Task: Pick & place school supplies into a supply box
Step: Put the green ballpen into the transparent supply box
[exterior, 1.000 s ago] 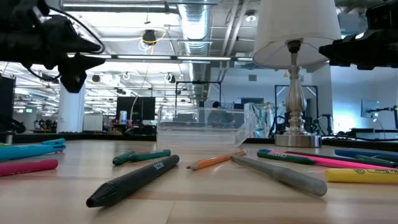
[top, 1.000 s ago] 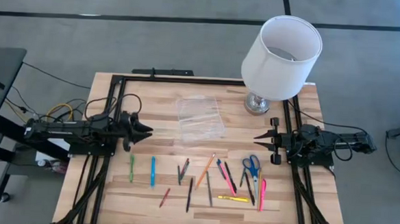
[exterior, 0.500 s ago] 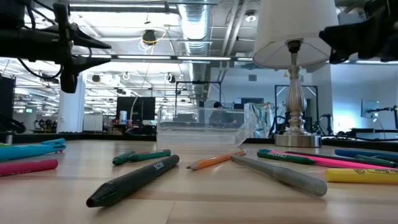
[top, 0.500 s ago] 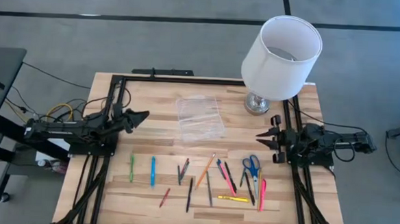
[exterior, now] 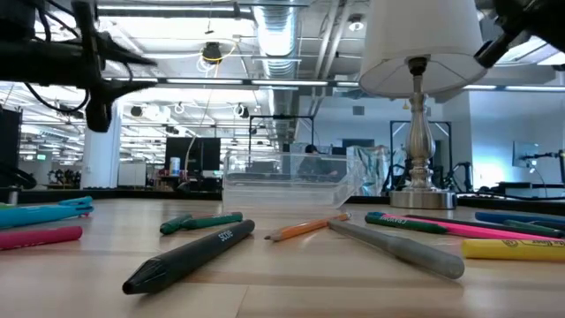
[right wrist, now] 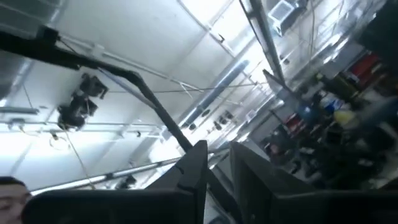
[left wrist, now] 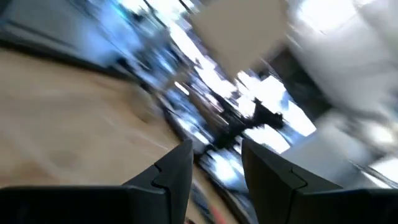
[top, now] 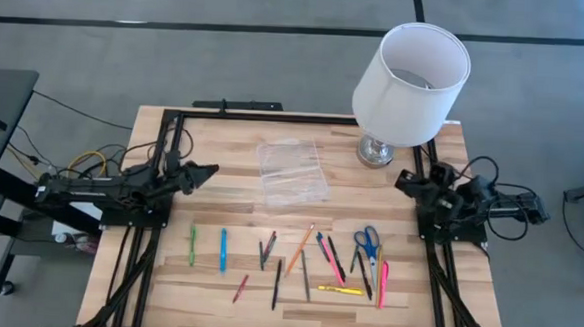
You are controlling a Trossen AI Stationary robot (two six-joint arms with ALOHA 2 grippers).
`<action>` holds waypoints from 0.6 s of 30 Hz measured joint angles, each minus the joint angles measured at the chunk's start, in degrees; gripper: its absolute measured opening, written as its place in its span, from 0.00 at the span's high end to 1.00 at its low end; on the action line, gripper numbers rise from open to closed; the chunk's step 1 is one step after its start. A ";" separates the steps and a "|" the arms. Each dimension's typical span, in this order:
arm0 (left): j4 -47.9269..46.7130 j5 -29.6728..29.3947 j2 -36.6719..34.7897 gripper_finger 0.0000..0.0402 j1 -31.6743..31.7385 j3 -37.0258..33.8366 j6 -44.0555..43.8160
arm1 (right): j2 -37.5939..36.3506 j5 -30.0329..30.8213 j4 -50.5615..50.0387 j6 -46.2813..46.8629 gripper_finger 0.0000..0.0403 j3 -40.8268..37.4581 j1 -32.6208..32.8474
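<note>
— Start at the left. Where is the left gripper (top: 207, 169)?

— Over the left part of the table (top: 234, 130), above the wood, pointing toward the box (top: 292, 172), which is near but apart from it. In its wrist view the fingers (left wrist: 177, 165) stand apart with nothing between them.

— And the supplies?

— All lie loose in a row along the near half of the table; none is in the box. Farthest left is a green pen (top: 193, 244), then a blue pen (top: 223, 250) just beside it. Next come a red pen (top: 240, 287) and two dark green pens (top: 267, 248), with a black one (top: 277, 283) below them.

— The box itself?

— Clear and shallow, lying flat near the table's middle, behind the row and well apart from it. The low view shows it beyond the pens, with nothing that I can make out inside.

— Go on rightward.

— An orange pencil (top: 301, 248) lies slanted, with a grey pen (top: 305, 276) beside it. Then a pink marker (top: 329, 258), a yellow marker (top: 339, 289) lying crosswise, the scissors (top: 367, 243) with blue handles, and a pink pen (top: 383, 283) at the right end.

— What stands behind them?

— A lamp (top: 412, 70) with a white shade, at the far right corner, its metal base (top: 376, 151) on the wood.

— And the right gripper (top: 403, 179)?

— At the right edge, just beside the lamp's base, tilted upward: its wrist view looks at the ceiling. Its fingers (right wrist: 198, 162) show a narrow gap and grip nothing.
</note>
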 joint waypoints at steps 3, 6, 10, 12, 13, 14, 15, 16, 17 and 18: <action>4.83 11.49 0.01 0.67 -0.46 0.02 -3.36 | 0.00 4.26 0.60 -1.32 0.84 0.00 0.02; 6.49 13.90 0.68 0.67 -2.65 2.05 -4.58 | 0.02 7.81 1.40 -0.97 0.84 0.00 0.01; 6.69 11.19 5.62 0.67 -6.67 8.34 3.59 | 0.02 8.98 2.29 -4.92 0.84 0.02 0.01; 6.50 9.54 9.86 0.67 -8.28 11.84 8.09 | 0.02 9.27 4.48 -6.72 0.84 0.02 0.02; 6.54 9.20 12.29 0.67 -8.98 13.82 10.23 | 0.02 9.53 5.53 -8.06 0.84 0.02 0.01; 6.67 9.21 14.79 0.67 -9.60 15.84 12.28 | 0.02 9.84 6.69 -9.66 0.84 0.02 0.02; 6.65 9.22 17.20 0.67 -10.06 17.76 14.21 | 0.02 10.31 8.09 -11.61 0.84 0.02 0.02; 6.81 9.26 19.90 0.67 -10.54 19.68 16.02 | 0.02 10.31 9.87 -13.78 0.84 0.02 0.02; 7.05 9.29 22.42 0.67 -10.85 21.49 17.58 | 0.02 10.25 11.74 -15.98 0.84 0.02 0.02; 6.99 9.27 24.69 0.67 -11.17 23.12 18.64 | 0.02 10.14 13.48 -17.95 0.84 0.02 0.02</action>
